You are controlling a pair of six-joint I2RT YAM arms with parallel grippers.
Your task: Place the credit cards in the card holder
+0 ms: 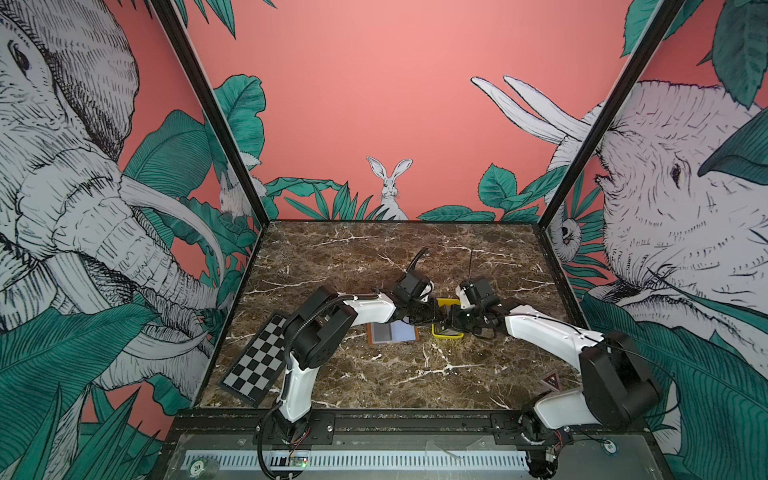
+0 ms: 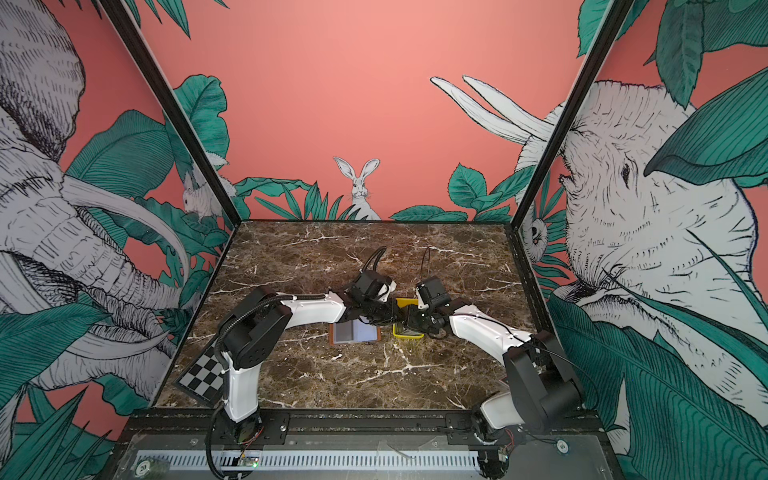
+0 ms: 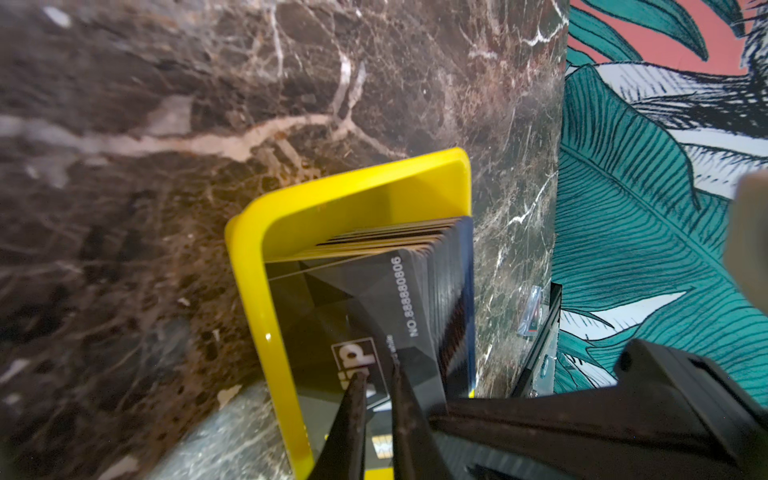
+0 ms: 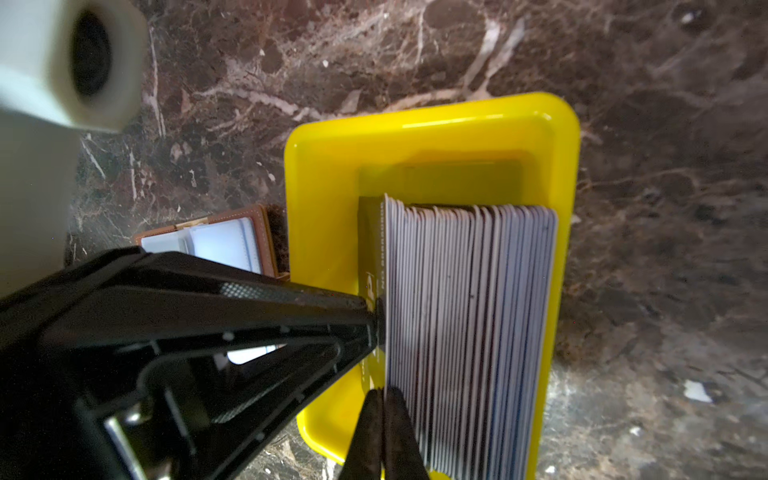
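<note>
1. Step in hand: parting one card from the stack. The credit cards [image 4: 469, 332] stand on edge in the yellow tray [image 4: 432, 120]. The front card [image 4: 370, 241] leans away from the rest.
2. Your right gripper [image 4: 384, 392] is pressed together on that card's edge. Your left gripper [image 3: 378, 374] has its tips at the same card, jaws nearly together; whether it pinches cannot be told.
3. The card holder [image 1: 395, 332] lies open just beside the tray.
4. Next move, as judged: lift the card clear without dragging its neighbours, then line its edge up with a sleeve mouth.
</note>
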